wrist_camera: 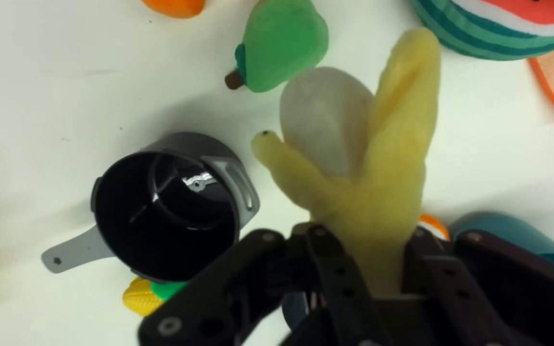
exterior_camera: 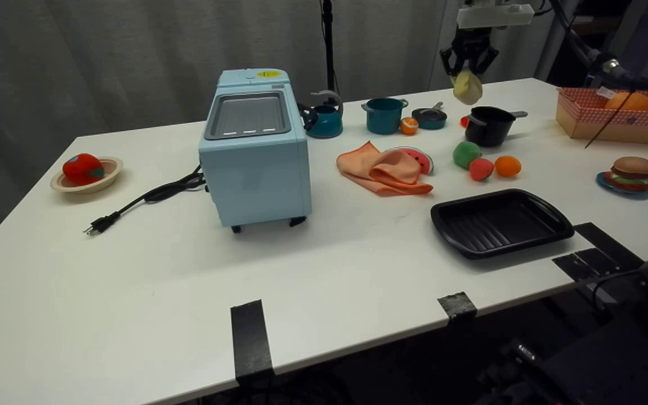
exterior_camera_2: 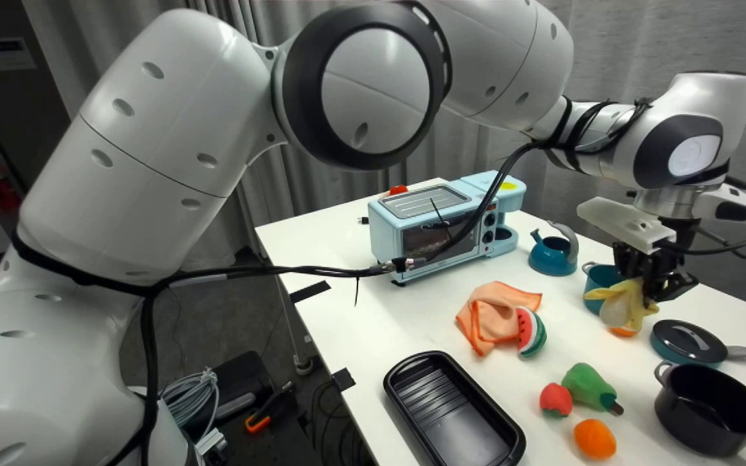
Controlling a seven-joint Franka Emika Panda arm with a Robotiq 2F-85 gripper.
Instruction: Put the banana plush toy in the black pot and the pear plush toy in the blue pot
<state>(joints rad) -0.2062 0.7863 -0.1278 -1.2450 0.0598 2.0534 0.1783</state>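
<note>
My gripper (exterior_camera: 468,70) is shut on the banana plush toy (exterior_camera: 467,90), raised above the table. In the wrist view the jaws (wrist_camera: 366,240) pinch the yellow peel's narrow end (wrist_camera: 392,168); the pale tip points away. In an exterior view the banana (exterior_camera_2: 635,304) overlaps the blue pot (exterior_camera_2: 596,279) in the picture. The black pot (exterior_camera: 484,135) stands upright on the table; in the wrist view it (wrist_camera: 200,144) is left of the jaws, and no object shows inside. The green pear plush toy (exterior_camera_2: 585,385) lies near the black pot. The blue pot (exterior_camera: 384,118) stands upright.
An orange slice toy (exterior_camera: 409,125) and a lidded teal pan (exterior_camera: 430,119) are between the pots. A strawberry (exterior_camera: 481,169) and an orange (exterior_camera: 508,166) lie by the pear. Watermelon plush (exterior_camera_2: 531,331), cloth (exterior_camera_2: 493,314), grill pan (exterior_camera_2: 454,401), toaster oven (exterior_camera: 256,180) and basket (exterior_camera: 611,126) also stand around.
</note>
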